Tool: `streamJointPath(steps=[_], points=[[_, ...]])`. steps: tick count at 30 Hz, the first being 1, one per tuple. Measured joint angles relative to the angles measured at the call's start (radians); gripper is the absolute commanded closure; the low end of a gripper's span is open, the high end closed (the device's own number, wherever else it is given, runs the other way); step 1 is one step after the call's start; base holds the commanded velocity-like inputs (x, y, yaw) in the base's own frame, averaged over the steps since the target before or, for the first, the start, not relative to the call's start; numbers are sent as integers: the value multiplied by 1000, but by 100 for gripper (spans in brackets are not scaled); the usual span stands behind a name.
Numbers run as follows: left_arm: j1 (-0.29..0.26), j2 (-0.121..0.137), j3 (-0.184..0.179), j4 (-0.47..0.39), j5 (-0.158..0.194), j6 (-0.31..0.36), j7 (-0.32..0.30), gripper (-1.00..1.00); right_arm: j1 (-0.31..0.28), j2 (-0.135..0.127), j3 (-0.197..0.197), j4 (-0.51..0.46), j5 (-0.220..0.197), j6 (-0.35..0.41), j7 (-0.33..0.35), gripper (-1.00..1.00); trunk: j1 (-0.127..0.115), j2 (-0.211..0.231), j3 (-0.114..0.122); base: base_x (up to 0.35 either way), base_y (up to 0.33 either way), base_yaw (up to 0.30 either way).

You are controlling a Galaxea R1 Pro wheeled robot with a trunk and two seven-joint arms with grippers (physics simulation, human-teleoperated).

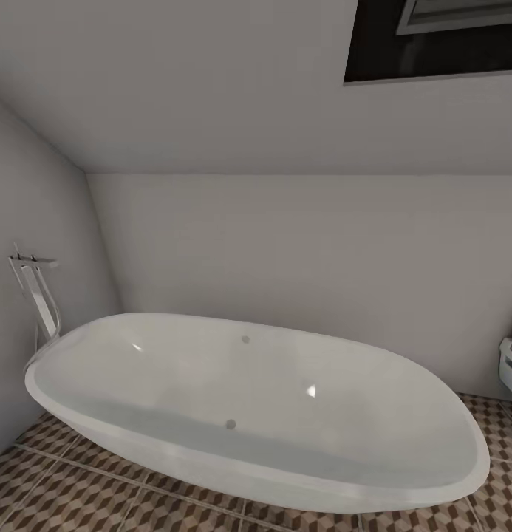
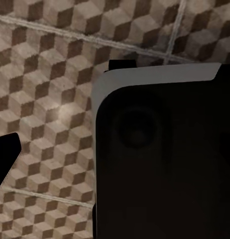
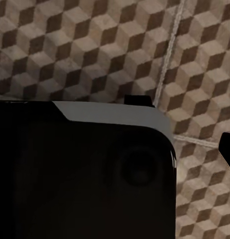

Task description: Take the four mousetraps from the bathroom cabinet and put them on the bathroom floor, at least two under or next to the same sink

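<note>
plain grey walls meet in a corner behind a big white oval bathtub (image 1: 256, 414), which stands on the bathroom floor of brown, beige and white cube-pattern tiles (image 1: 63, 495). a chrome standing tap (image 1: 38, 295) is just beside its left end. both wrist cameras look down on the same tiles (image 2: 45, 99) past a dark rounded part of the robot (image 3: 85, 184). i cannot tell if the fingers are spread or pressed together. mousetraps, cabinet and sink lie somewhere else, so i judge the robot must turn first; neither arm is nearer.

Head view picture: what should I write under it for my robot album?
A white oval bathtub with a chrome tap on its left stands on cube-patterned floor tiles against a plain grey wall.
</note>
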Motion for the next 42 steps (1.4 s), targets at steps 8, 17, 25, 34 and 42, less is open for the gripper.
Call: streamJointPath(steps=[8,17,25,34,42], points=[[0,4,1,-44,0,40,1,-100,-1,0,1,-45,2,27,-1,-100,0,0,0,0,0,0],[0,6,3,-931,1,289,1,-100,-3,0,1,-904,2,213,1,-100,0,0,0,0,0,0],[-1,6,3,-1099,1,333,1,-100,-8,6,3,-1150,28,314,1,-100,0,0,0,0,0,0],[-1,4,2,-1153,1,336,1,-100,-28,13,7,-1215,84,331,6,-100,0,0,0,0,0,0],[-1,5,3,-1159,0,336,1,-100,-29,12,32,-1222,87,317,8,-100,0,0,0,0,0,0]])
